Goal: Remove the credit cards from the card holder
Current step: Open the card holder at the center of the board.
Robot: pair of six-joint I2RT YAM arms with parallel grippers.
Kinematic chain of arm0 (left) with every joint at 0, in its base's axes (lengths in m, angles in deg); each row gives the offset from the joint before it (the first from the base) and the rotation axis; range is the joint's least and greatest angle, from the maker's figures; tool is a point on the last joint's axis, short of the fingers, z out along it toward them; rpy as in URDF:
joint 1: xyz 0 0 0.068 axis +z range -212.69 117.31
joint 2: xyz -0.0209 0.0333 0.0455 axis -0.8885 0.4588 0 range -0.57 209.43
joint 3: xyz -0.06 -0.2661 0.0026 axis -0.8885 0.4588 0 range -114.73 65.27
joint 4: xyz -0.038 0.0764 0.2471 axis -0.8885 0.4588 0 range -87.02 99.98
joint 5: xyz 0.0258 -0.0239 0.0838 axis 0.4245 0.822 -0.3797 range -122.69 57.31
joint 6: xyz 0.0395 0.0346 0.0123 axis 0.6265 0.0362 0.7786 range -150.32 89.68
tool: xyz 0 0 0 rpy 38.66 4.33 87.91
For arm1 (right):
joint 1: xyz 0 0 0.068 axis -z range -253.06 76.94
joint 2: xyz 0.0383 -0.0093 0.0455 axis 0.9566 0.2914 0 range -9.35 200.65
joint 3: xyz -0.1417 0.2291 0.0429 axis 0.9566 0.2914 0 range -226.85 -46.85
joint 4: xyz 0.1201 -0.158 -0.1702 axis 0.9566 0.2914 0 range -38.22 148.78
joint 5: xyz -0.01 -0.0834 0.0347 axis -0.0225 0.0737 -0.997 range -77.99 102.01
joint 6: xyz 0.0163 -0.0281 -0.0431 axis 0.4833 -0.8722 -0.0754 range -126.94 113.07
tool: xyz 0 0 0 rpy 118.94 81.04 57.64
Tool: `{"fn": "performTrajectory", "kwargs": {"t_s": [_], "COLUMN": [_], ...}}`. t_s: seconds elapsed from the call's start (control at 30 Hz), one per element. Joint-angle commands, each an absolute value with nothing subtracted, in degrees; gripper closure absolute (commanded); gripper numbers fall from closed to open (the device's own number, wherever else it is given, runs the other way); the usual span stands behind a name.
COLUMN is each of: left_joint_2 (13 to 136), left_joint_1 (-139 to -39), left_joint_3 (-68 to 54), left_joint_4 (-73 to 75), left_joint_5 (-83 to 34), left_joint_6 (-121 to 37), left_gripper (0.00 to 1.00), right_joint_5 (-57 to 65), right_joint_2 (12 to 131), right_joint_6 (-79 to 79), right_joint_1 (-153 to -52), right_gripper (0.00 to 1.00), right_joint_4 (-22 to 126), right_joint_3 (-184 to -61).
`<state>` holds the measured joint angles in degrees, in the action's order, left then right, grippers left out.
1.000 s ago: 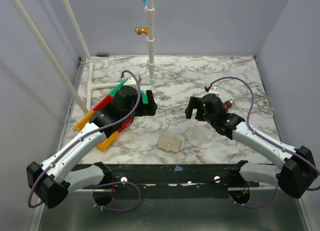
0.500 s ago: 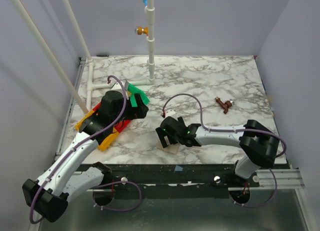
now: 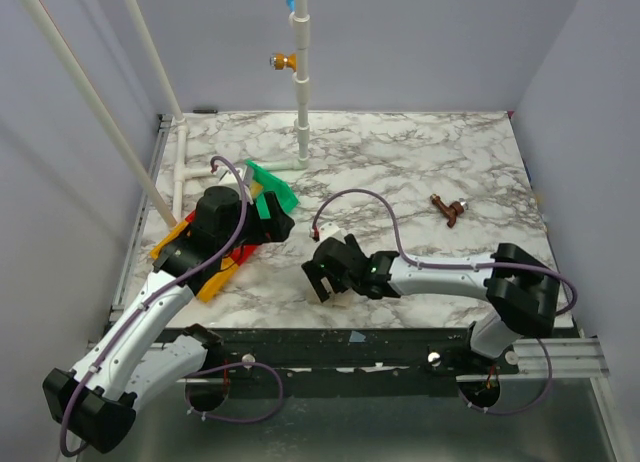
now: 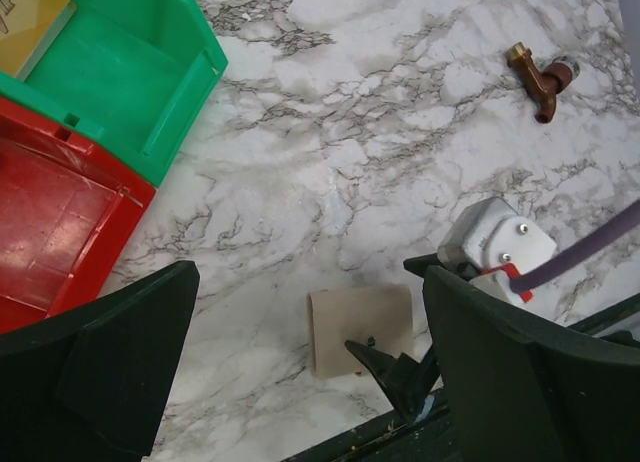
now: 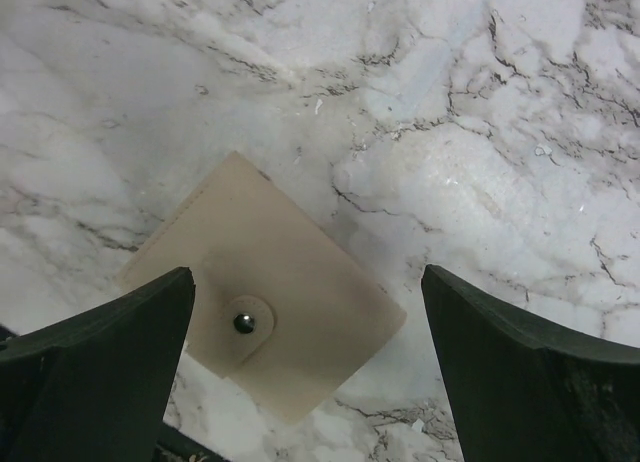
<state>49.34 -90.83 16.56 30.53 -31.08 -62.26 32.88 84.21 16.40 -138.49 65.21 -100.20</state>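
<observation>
The card holder point(image 5: 285, 312) is a tan squarish wallet lying shut on the marble near the front edge, its stud point(image 5: 243, 323) facing up. It also shows in the left wrist view point(image 4: 350, 322). My right gripper point(image 5: 308, 274) is open and hovers just above it, one finger on each side, not touching. In the top view the right gripper point(image 3: 325, 285) covers most of the wallet. My left gripper point(image 3: 278, 225) is open and empty, raised beside the green tray. One thick yellow box-like item lies in the green tray point(image 4: 120, 82).
A red tray point(image 4: 50, 212) and orange trays point(image 3: 215, 282) sit by the green one at the left. A brown tap fitting point(image 3: 448, 209) lies at the right. A white pipe stand point(image 3: 300, 92) rises at the back. The table's front edge is just below the wallet.
My right arm has swung from the back right down over the card holder and edged a little left. My left arm has drawn back toward the trays.
</observation>
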Motion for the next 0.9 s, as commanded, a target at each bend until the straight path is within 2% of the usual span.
{"fn": "performTrajectory", "kwargs": {"t_s": [0.0,0.13,0.6,0.77,0.87], "left_joint_2": [48.4,48.4,48.4,48.5,48.8], "left_joint_1": [-90.4,-90.5,-90.2,-90.1,-90.1], "left_joint_3": [17.5,17.7,17.5,18.1,18.8], "left_joint_4": [30.8,30.9,31.6,31.7,31.3], "left_joint_5": [-28.6,-28.2,-27.8,-27.6,-26.8], "left_joint_6": [-61.8,-62.0,-62.0,-62.3,-63.0], "left_gripper": [0.01,0.02,0.01,0.01,0.01], "right_joint_5": [29.5,25.6,39.0,34.5,29.9], "right_joint_2": [79.6,82.1,91.8,91.2,89.1], "right_joint_6": [13.1,11.0,13.7,18.0,21.3], "right_joint_1": [-139.3,-140.0,-142.3,-139.7,-136.2], "right_gripper": [0.0,0.0,0.01,0.12,0.26], "right_joint_4": [66.6,69.2,75.0,75.0,73.9], "right_joint_3": [-98.9,-99.6,-104.7,-105.5,-105.0]}}
